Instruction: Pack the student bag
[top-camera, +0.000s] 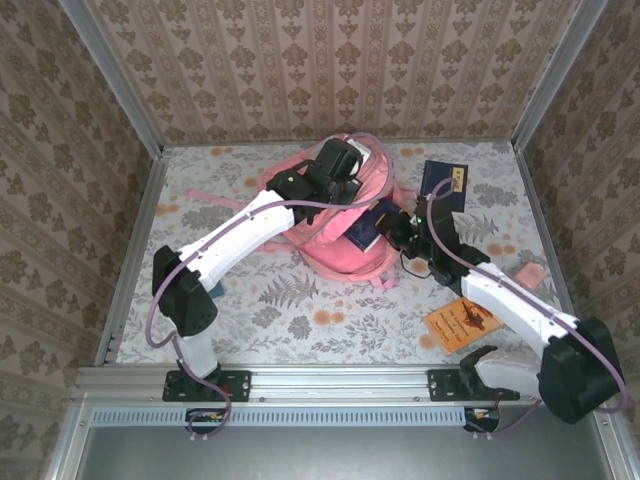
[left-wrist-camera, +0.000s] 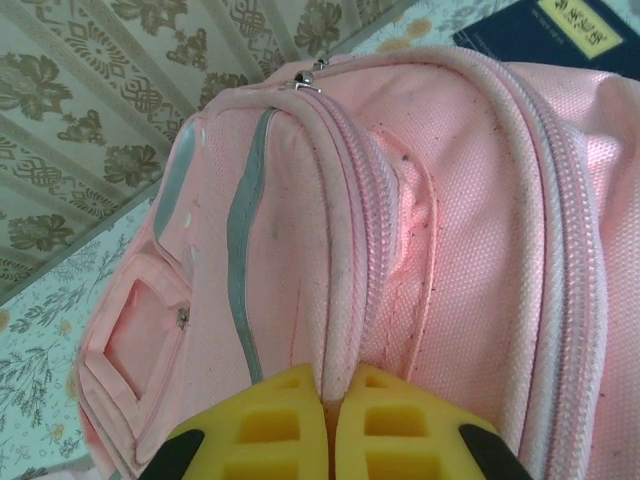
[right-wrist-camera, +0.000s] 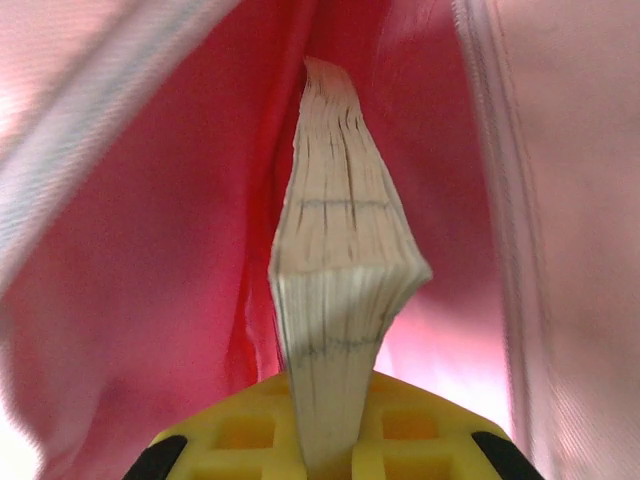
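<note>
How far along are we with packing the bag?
Done: the student bag is open, its zip edge pinched by the left claw. In hand: the right claw grips a book, its pages already between the bag's pink walls. Left: a dark blue book, an orange booklet and a small pink item lie on the table.

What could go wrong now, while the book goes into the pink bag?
1. The right gripper pinches the thick blue-covered book only at one end; its pages bow, so it may twist or slip.
2. The left gripper holds just a thin zip seam of the pink fabric backpack; it could slide free.
</note>
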